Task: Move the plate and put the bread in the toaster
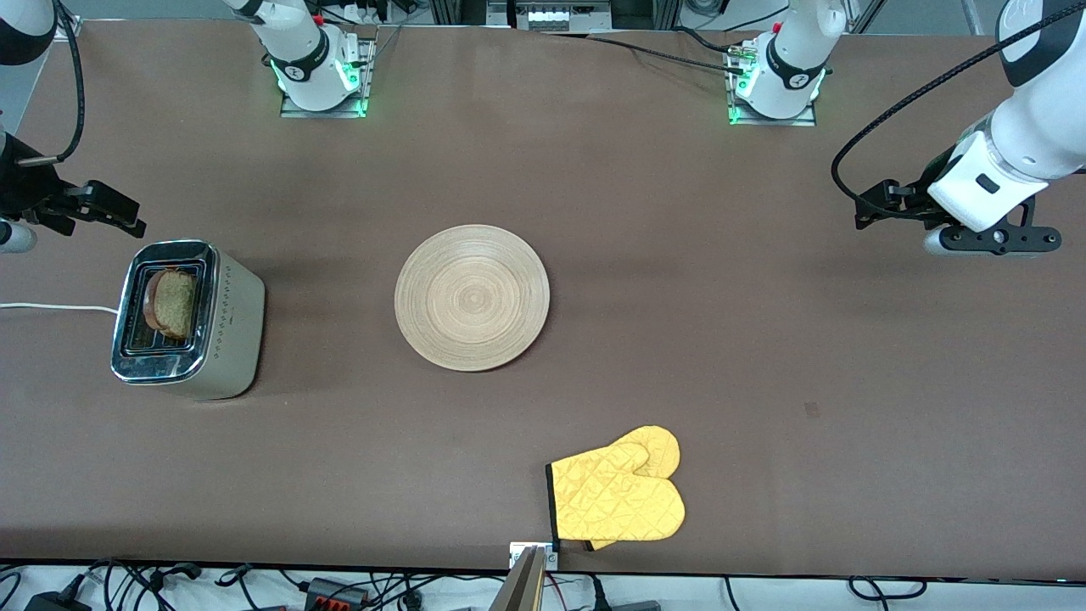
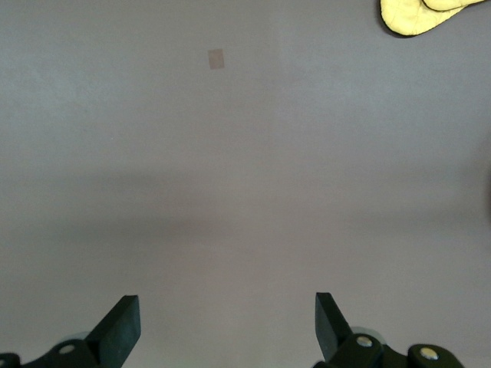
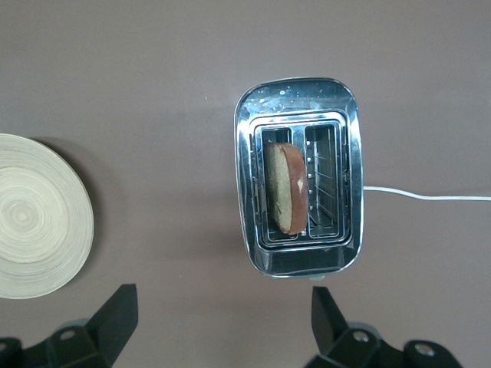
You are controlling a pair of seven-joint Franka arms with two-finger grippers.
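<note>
front view / plate (image 1: 472,297): sitting bare mid-worktop, well apart from the toaster.
front view / toaster (image 1: 187,320): standing toward the right arm's end of the worktop (image 1: 764,339), white cord (image 1: 51,306) running off toward the edge.
front view / bread (image 1: 172,303): standing in 1 of the 2 slots, top crust poking out.
front view / oven mitt (image 1: 619,492): yellow, lying nearer the camera than the plate, untouched.
front view / right pincer (image 1: 110,212): hanging in the air just beside the toaster, carrying nothing.
front view / left pincer (image 1: 882,206): hanging over bare worktop at the left arm's end, waiting.
left wrist view / left pincer (image 2: 227,326): jaws spread wide, empty; only worktop under it, small pale mark (image 2: 215,58) and a corner of the mitt (image 2: 430,15) showing.
right wrist view / right pincer (image 3: 224,320): jaws spread wide, released, looking straight down on the toaster (image 3: 299,199).
right wrist view / bread (image 3: 287,188): sitting on edge in the slot toward the plate (image 3: 34,215), other slot empty.
step: judging both parts done – plate is clear of the toaster, slice is seated.
next: nothing needing a grasp; at most both arms pulling back, or pressing the lever if toasting is wanted – lever not visible here.
</note>
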